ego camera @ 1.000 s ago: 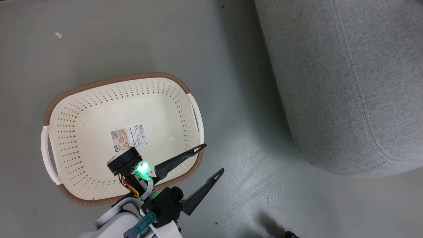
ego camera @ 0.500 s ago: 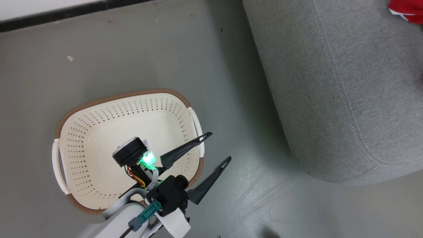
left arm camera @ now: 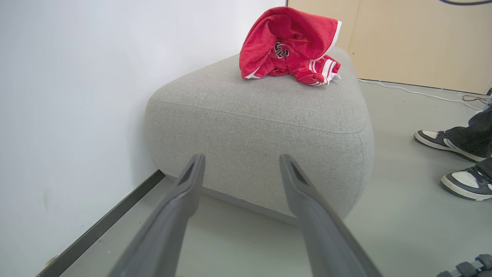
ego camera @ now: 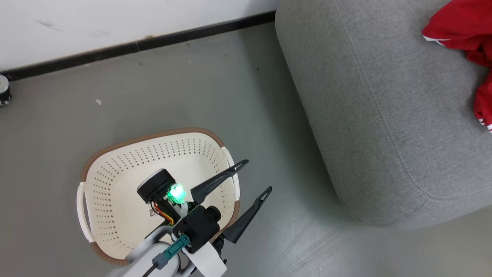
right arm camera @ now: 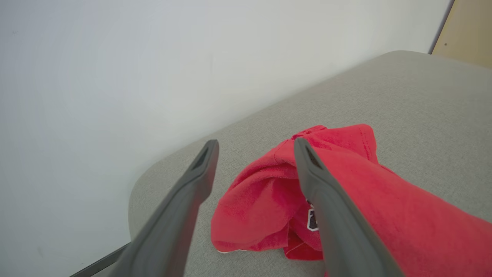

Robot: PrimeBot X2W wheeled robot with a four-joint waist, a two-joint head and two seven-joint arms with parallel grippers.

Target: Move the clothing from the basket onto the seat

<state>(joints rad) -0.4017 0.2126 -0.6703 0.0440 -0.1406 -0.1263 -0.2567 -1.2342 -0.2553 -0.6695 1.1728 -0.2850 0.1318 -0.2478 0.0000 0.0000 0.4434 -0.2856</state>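
Both hands stood apart, empty: L hand [ego camera: 256,177] near basket [ego camera: 153,135], R hand [right arm camera: 255,142] by red clothing [left arm camera: 288,46] heaped on seat [ego camera: 365,115]. Risk: fingers [right arm camera: 326,200] could snag cloth, dragging it off.

Grey floor [ego camera: 192,96], wht wall [ego camera: 115,23], blk baseboard [ego camera: 173,37]

Clothing [ego camera: 459,23] cut off by head view's right edge; jersey lettering [left arm camera: 281,50] folded, unreadable. Basket [ego camera: 153,135] floor partly hidden behind left wrist [ego camera: 155,188]. Person's shoes [left arm camera: 467,184] clipped at edge.
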